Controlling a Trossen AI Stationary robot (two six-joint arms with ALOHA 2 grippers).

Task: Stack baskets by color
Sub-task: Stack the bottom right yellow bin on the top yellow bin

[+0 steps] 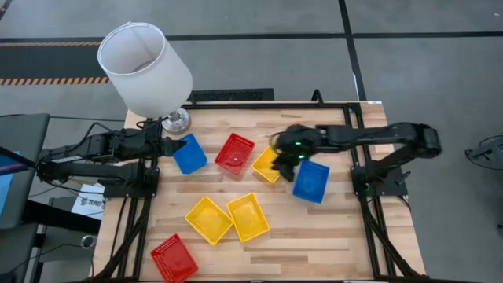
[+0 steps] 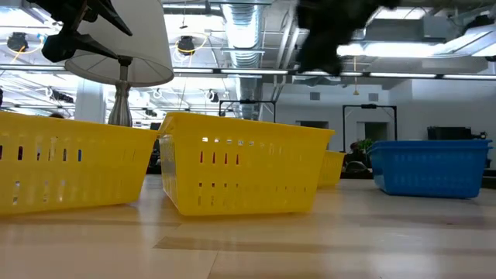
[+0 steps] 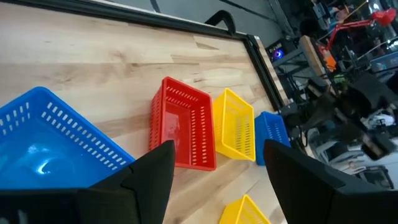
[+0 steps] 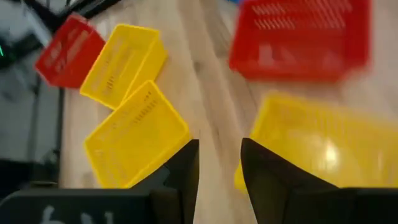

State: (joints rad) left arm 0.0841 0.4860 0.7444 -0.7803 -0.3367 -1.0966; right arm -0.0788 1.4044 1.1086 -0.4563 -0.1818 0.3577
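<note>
Hovering over the middle of the bench (image 1: 330, 244), the right claw (image 1: 284, 154) hangs above the near edge of a yellow basket (image 1: 266, 165), its fingers parted by a narrow gap with nothing between them; from where I stand it looks set to come down on the right-hand one of the two yellow baskets nearer the front. Just beside it lies a blue basket (image 1: 311, 181); on the other side a red basket (image 1: 235, 153). The left claw (image 1: 167, 147) waits at the far left, partly open and empty, just short of a second blue basket (image 1: 189, 154). Nearer the front sit two more yellow baskets (image 1: 209, 219) (image 1: 248, 217) side by side, and a lone red one (image 1: 174, 259) at the front-left corner.

Nothing is stacked yet; every basket I can count lies singly, so the whole sorting remains.

The yellow basket under the claw sits skewed, its long axis running diagonally across the bench, mouth upward.
</note>
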